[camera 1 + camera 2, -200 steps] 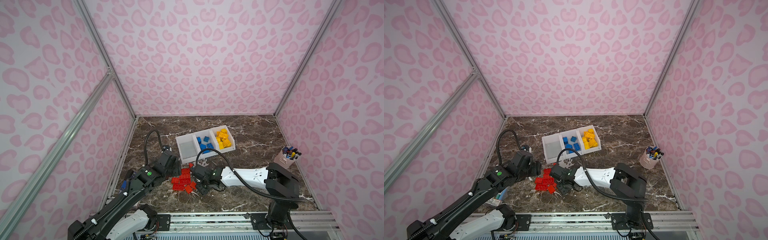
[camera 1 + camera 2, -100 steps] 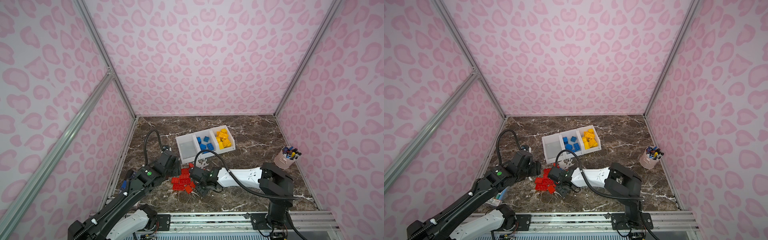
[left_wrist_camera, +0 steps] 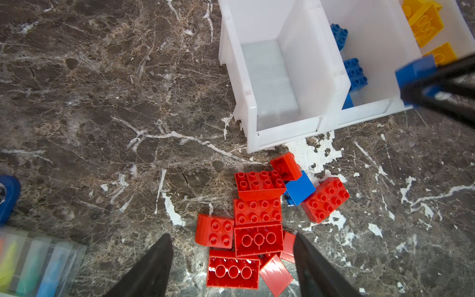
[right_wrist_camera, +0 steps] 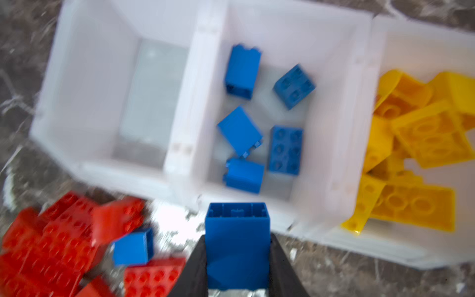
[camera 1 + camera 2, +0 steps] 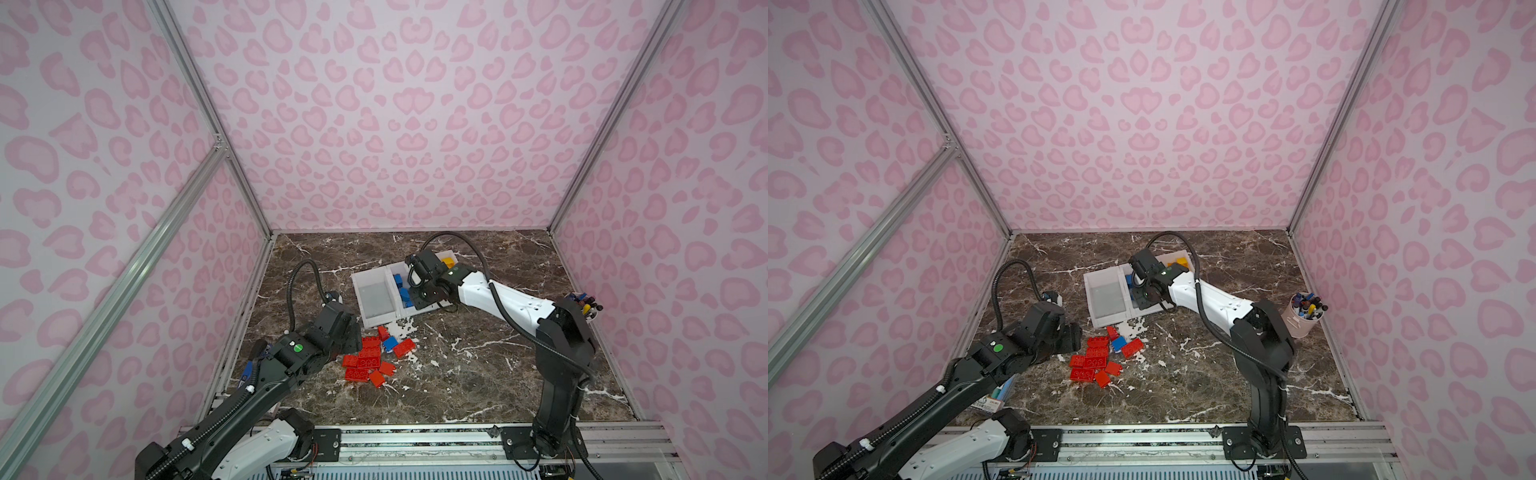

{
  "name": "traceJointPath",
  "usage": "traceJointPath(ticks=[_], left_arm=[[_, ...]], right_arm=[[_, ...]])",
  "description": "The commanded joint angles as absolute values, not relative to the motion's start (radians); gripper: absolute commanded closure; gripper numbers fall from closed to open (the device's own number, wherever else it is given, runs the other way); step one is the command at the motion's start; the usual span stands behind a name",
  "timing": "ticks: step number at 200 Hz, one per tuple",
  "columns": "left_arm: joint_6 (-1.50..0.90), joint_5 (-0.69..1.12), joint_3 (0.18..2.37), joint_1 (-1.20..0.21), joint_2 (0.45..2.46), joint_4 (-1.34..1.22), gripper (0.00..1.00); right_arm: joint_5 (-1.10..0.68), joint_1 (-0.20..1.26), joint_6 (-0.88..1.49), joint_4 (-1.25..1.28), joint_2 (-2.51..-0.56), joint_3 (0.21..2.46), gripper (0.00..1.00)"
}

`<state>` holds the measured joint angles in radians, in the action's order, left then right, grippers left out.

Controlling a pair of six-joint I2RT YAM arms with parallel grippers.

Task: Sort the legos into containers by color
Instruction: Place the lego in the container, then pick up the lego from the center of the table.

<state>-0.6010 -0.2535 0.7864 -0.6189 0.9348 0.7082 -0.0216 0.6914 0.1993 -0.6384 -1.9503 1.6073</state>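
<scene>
Right gripper (image 4: 237, 240) clamped on blue brick (image 4: 237, 231), held above middle bin (image 4: 331, 102) where blue legos (image 4: 240, 129) are collected; left gripper (image 3: 231, 235) open over red pile (image 3: 257, 213).

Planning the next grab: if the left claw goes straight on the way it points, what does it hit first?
Probably the pile of red bricks, which lies right ahead of the open left claw. How far off it is, the picture does not show.

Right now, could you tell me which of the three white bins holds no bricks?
The end bin nearest the red pile: bare inside, while the middle bin holds blue bricks and the far bin yellow ones.
</scene>
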Motion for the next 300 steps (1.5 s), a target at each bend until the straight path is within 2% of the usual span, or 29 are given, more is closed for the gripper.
traceJointPath(ticks=[1, 27, 58, 79, 105, 127, 168, 212, 259, 300], left_arm=[[-0.611, -0.235, 0.783, -0.618, 0.937, 0.701, 0.24], [-0.605, -0.213, 0.781, -0.618, 0.939, 0.7, 0.24], [-0.603, -0.2, 0.763, -0.618, 0.942, 0.693, 0.24], [-0.595, -0.182, 0.76, -0.62, 0.949, 0.68, 0.25], [-0.563, -0.166, 0.773, -0.636, 0.971, 0.657, 0.26], [-0.52, -0.154, 0.798, -0.677, 1.038, 0.631, 0.27], [-0.467, -0.16, 0.895, -0.792, 1.268, 0.619, 0.3], [-0.48, -0.12, 1.015, -0.817, 1.469, 0.556, 0.35], [-0.46, -0.054, 1.11, -0.821, 1.651, 0.504, 0.37], [-0.439, -0.071, 1.165, -0.819, 1.765, 0.508, 0.38]], right_arm=[[-0.045, 0.648, 0.163, -0.7, -2.071, 1.739, 0.68], [-0.048, 0.618, 0.167, -0.751, -2.192, 1.894, 0.66], [-0.051, 0.61, 0.169, -0.8, -2.257, 2.001, 0.52], [-0.053, 0.611, 0.175, -0.806, -2.245, 2.01, 0.45], [-0.037, 0.611, 0.179, -0.81, -2.174, 1.988, 0.42], [-0.041, 0.609, 0.189, -0.775, -2.049, 1.894, 0.42], [-0.058, 0.588, 0.25, -0.67, -1.749, 1.571, 0.41], [-0.071, 0.551, 0.305, -0.637, -1.494, 1.296, 0.41], [-0.055, 0.539, 0.35, -0.617, -1.347, 1.159, 0.4], [-0.062, 0.537, 0.378, -0.615, -1.312, 1.106, 0.4]])
